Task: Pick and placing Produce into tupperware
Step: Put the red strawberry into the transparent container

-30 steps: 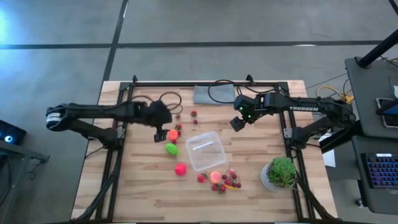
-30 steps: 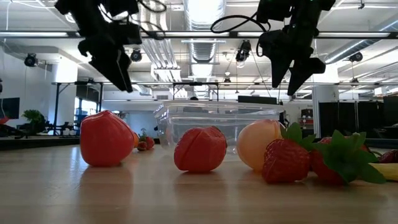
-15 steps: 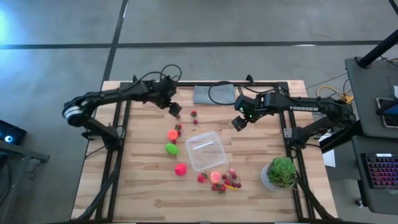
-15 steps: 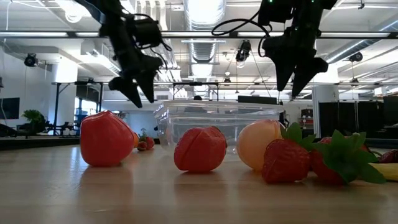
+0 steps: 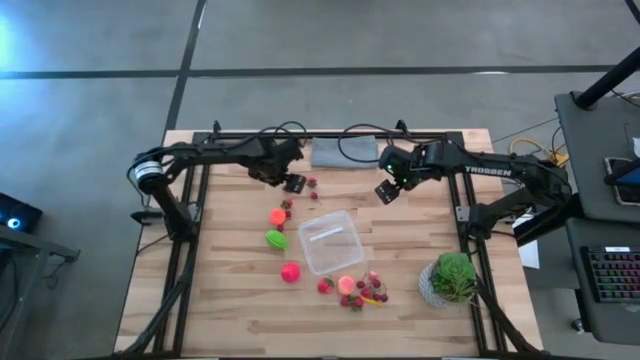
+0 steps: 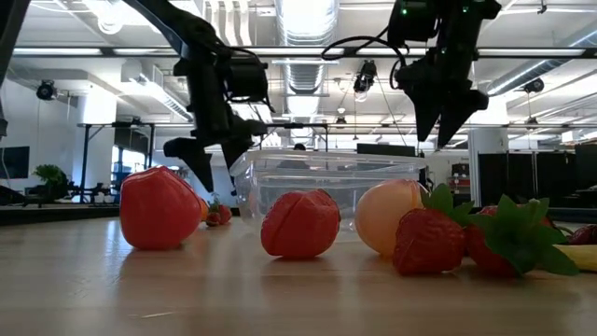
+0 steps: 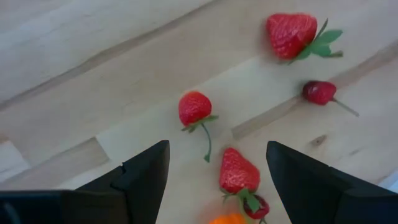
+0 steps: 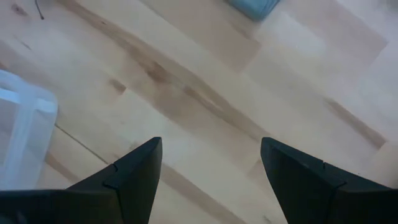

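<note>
The clear tupperware [image 5: 330, 241] stands mid-table with nothing in it. Produce lies around it: orange [image 5: 277, 215], green [image 5: 275, 239] and pink [image 5: 290, 272] balls to its left, and a peach ball [image 5: 346, 284] with red berries [image 5: 366, 292] in front. More small strawberries [image 7: 194, 107] [image 7: 239, 171] [image 7: 291, 32] lie behind the orange ball. My left gripper [image 5: 291, 182] [image 7: 217, 163] hangs open above these strawberries, pointing steeply down and touching nothing. My right gripper [image 5: 385, 192] [image 8: 211, 163] hangs open over bare wood behind the tupperware's right side.
A grey folded cloth [image 5: 343, 152] lies at the far edge between the arms. A potted green plant [image 5: 452, 278] stands at the near right. Cables loop along the far edge [image 5: 290, 130]. Bare wood [image 5: 220, 300] shows at the near left.
My left gripper has swung toward the table's right and far side, come down, and rolled about its own axis; it now hangs over the strawberries behind the orange ball. The produce and the tupperware have not moved.
</note>
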